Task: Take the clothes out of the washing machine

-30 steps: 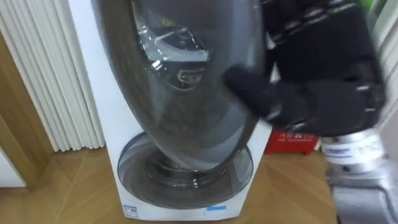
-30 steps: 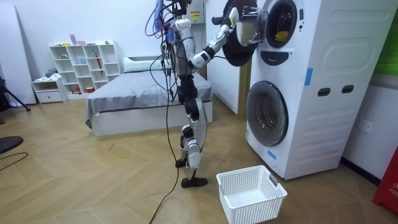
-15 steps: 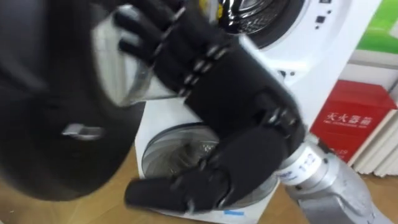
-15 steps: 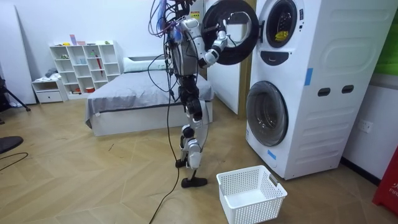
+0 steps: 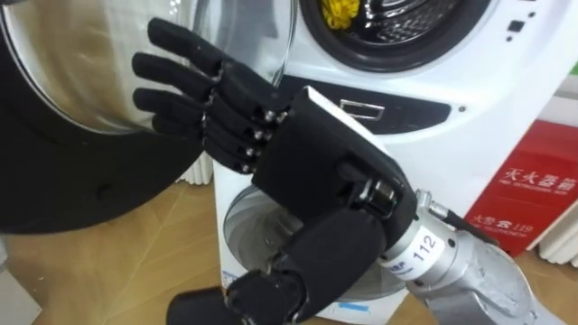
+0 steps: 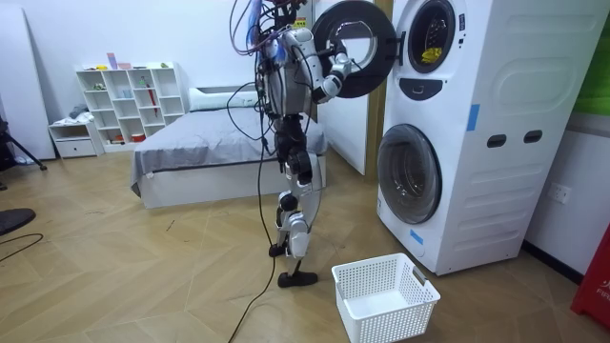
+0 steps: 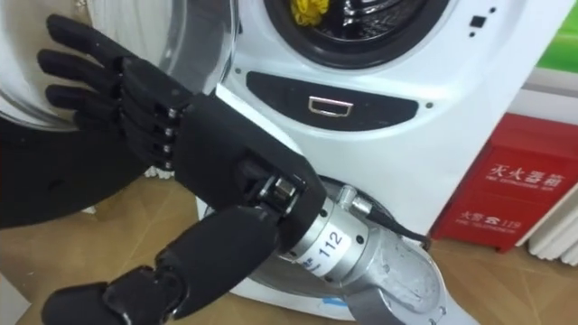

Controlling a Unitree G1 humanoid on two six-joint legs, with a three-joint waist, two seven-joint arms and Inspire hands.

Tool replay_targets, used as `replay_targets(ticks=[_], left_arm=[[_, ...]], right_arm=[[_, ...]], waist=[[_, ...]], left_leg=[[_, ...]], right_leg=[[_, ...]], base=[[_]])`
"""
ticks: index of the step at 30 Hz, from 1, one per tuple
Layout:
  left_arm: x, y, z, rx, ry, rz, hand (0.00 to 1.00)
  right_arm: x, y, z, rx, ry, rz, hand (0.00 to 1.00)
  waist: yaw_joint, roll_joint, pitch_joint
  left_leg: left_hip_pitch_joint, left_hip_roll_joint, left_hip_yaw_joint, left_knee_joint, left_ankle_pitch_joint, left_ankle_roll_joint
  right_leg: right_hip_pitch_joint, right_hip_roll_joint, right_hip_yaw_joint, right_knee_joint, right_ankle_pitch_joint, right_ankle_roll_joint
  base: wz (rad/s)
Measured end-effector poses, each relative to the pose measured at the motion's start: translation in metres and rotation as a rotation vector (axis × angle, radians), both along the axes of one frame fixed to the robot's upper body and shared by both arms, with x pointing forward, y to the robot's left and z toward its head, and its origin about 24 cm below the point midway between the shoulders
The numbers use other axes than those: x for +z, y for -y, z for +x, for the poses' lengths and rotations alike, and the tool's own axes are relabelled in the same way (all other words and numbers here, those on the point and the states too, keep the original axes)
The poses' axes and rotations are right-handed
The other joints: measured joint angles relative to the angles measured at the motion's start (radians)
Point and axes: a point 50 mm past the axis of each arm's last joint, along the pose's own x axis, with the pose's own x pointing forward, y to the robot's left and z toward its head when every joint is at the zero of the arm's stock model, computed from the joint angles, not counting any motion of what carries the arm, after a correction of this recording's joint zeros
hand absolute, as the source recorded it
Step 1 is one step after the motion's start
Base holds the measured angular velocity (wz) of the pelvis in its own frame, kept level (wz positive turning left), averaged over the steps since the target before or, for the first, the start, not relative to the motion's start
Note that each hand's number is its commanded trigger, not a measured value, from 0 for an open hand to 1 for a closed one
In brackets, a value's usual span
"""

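A yellow piece of clothing (image 5: 340, 11) lies inside the drum of the upper washing machine (image 5: 424, 86), at the top of the left eye view. The machine's round door (image 5: 81, 181), dark-rimmed with a glass bowl, hangs swung open to the left. My right hand (image 5: 298, 162) reaches in from the lower right, open, with straight fingers (image 5: 172, 81) laid against the door's glass. In the room view I stand upright in front of the stacked machines (image 6: 448, 124), the arm raised to the door (image 6: 351, 48).
A second machine with a shut round door (image 6: 410, 173) sits under the upper one. A white laundry basket (image 6: 385, 296) stands on the wood floor beside my feet. A red box (image 5: 533, 194) is at the right of the machines. A bed (image 6: 219, 152) and white shelves (image 6: 129, 100) stand behind me.
The door has swung further open to the left with my right hand on it. The drum with the yellow clothing has come into sight.
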Motion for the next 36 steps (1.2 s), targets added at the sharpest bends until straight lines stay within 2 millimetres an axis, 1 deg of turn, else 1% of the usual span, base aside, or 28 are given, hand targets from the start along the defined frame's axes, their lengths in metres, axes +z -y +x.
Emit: replay_targets(ticks=[6, 8, 10, 12, 14, 16, 17, 18, 19, 21, 22, 23, 25, 26, 27, 29, 30, 33, 36], left_arm=[[0.000, -0.001, -0.002, 0.005, -0.010, 0.003, 0.00], [-0.001, -0.001, -0.007, 0.013, -0.017, 0.003, 0.00], [-0.001, -0.001, -0.010, 0.029, -0.018, 0.003, 0.00], [-0.002, -0.001, -0.014, 0.054, -0.023, 0.002, 0.00], [-0.002, -0.001, -0.019, 0.065, -0.030, 0.001, 0.00], [-0.003, 0.001, -0.027, 0.092, -0.041, -0.005, 0.00], [-0.004, 0.003, -0.031, 0.102, -0.048, -0.011, 0.00], [-0.004, 0.004, -0.033, 0.104, -0.054, -0.014, 0.00], [-0.004, 0.004, -0.035, 0.105, -0.057, -0.014, 0.00], [-0.004, 0.004, -0.038, 0.109, -0.064, -0.014, 0.00], [-0.004, 0.004, -0.038, 0.116, -0.058, -0.014, 0.00], [-0.004, 0.003, -0.038, 0.123, -0.053, -0.013, 0.00], [-0.003, 0.001, -0.040, 0.145, -0.048, -0.009, 0.00], [-0.003, 0.000, -0.041, 0.149, -0.046, -0.006, 0.00], [-0.003, 0.000, -0.041, 0.157, -0.045, -0.006, 0.00], [-0.003, -0.001, -0.041, 0.163, -0.044, -0.005, 0.00], [-0.003, -0.001, -0.041, 0.163, -0.045, -0.006, 0.00], [-0.003, -0.001, -0.038, 0.169, -0.038, -0.005, 0.00], [-0.002, -0.002, -0.036, 0.175, -0.029, -0.004, 0.00]], right_arm=[[0.000, 0.000, 0.000, -0.007, 0.006, -0.011, 0.00], [0.000, 0.001, 0.001, -0.019, 0.014, -0.019, 0.00], [0.001, 0.003, 0.002, -0.037, 0.023, -0.024, 0.00], [0.004, 0.010, 0.005, -0.073, 0.033, -0.017, 0.00], [0.006, 0.016, 0.008, -0.112, 0.035, -0.006, 0.00], [0.008, 0.025, 0.010, -0.177, 0.043, 0.000, 0.00], [0.009, 0.034, 0.013, -0.232, 0.045, 0.008, 0.00], [0.011, 0.040, 0.015, -0.280, 0.046, 0.021, 0.00], [0.012, 0.043, 0.016, -0.300, 0.047, 0.025, 0.00], [0.013, 0.054, 0.018, -0.365, 0.048, 0.036, 0.00], [0.012, 0.060, 0.018, -0.398, 0.043, 0.035, 0.00], [0.012, 0.064, 0.018, -0.415, 0.043, 0.030, 0.00], [0.010, 0.078, 0.019, -0.487, 0.031, 0.016, 0.00], [0.007, 0.085, 0.019, -0.536, 0.009, 0.017, 0.00], [0.002, 0.092, 0.020, -0.578, -0.018, 0.021, 0.00], [-0.004, 0.097, 0.024, -0.626, -0.060, 0.024, 0.00], [-0.007, 0.099, 0.026, -0.651, -0.083, 0.024, 0.00], [-0.013, 0.103, 0.030, -0.691, -0.119, 0.028, 0.00], [-0.012, 0.104, 0.031, -0.710, -0.118, 0.029, 0.00]], waist=[[-0.006, 0.000, -0.0004], [-0.007, 0.000, -0.0004], [-0.011, 0.000, -0.0006], [-0.017, 0.001, -0.0006], [-0.027, 0.006, 0.0004], [-0.040, 0.018, -0.0045], [-0.047, 0.029, -0.0057], [-0.053, 0.038, -0.0047], [-0.060, 0.042, -0.0043], [-0.082, 0.052, -0.0071], [-0.091, 0.054, -0.0088], [-0.094, 0.054, -0.0087], [-0.102, 0.052, -0.0104], [-0.101, 0.046, -0.0126], [-0.104, 0.040, -0.0112], [-0.115, 0.027, -0.0075], [-0.118, 0.021, -0.0081], [-0.119, 0.014, -0.0082], [-0.117, 0.012, -0.0081]], left_leg=[[0.003, 0.001, -0.008, -0.001, 0.000, 0.000], [0.005, 0.001, -0.009, -0.001, 0.000, 0.000], [0.006, 0.001, -0.007, 0.000, 0.000, 0.000], [0.009, 0.001, -0.007, 0.000, 0.000, 0.000], [0.018, 0.001, -0.008, -0.001, 0.000, 0.000], [0.021, 0.000, -0.011, 0.000, -0.001, 0.001], [0.021, 0.000, -0.010, -0.001, -0.002, 0.003], [0.020, -0.001, -0.008, -0.001, -0.002, 0.003], [0.020, -0.001, -0.007, -0.001, -0.002, 0.003], [0.020, 0.000, -0.007, -0.001, -0.002, 0.002], [0.020, 0.000, -0.007, -0.001, -0.002, 0.002], [0.020, 0.000, -0.007, -0.001, -0.002, 0.002], [0.022, 0.000, -0.003, 0.003, -0.002, 0.002], [0.023, 0.000, 0.000, 0.003, -0.002, 0.002], [0.025, -0.001, 0.004, 0.003, -0.002, 0.003], [0.025, -0.001, 0.008, 0.004, -0.001, 0.003], [0.026, -0.001, 0.014, 0.004, -0.002, 0.003], [0.033, -0.001, 0.018, 0.004, -0.002, 0.003], [0.035, 0.000, 0.018, 0.004, -0.002, 0.003]], right_leg=[[0.005, 0.000, -0.012, 0.004, 0.000, 0.000], [0.006, 0.000, -0.010, 0.004, 0.000, 0.000], [0.008, 0.000, -0.007, 0.004, 0.000, 0.000], [0.011, 0.000, -0.007, 0.005, 0.000, 0.000], [0.020, 0.001, -0.007, 0.004, 0.000, 0.000], [0.025, 0.000, -0.008, 0.004, 0.001, 0.001], [0.025, -0.001, -0.008, 0.005, 0.001, 0.002], [0.024, -0.001, -0.007, 0.005, 0.001, 0.002], [0.024, -0.001, -0.006, 0.005, 0.001, 0.002], [0.023, 0.001, -0.006, 0.005, 0.001, 0.001], [0.023, 0.001, -0.006, 0.005, 0.001, 0.001], [0.023, 0.000, -0.005, 0.005, 0.001, 0.001], [0.023, 0.000, -0.003, 0.002, 0.001, 0.001], [0.023, 0.000, 0.002, 0.001, 0.001, 0.001], [0.023, 0.000, 0.006, 0.000, 0.000, 0.001], [0.022, 0.000, 0.011, 0.000, 0.000, 0.001], [0.020, 0.001, 0.018, -0.001, 0.000, 0.001], [0.020, 0.000, 0.021, -0.001, 0.000, 0.001], [0.021, 0.000, 0.021, 0.000, 0.000, 0.001]], base=[[0.04], [0.00], [0.00], [0.00], [0.02], [0.04], [0.00], [-0.04], [-0.04], [0.00], [0.00], [0.00], [-0.03], [-0.08], [-0.09], [-0.09], [-0.11], [-0.05], [0.00]])
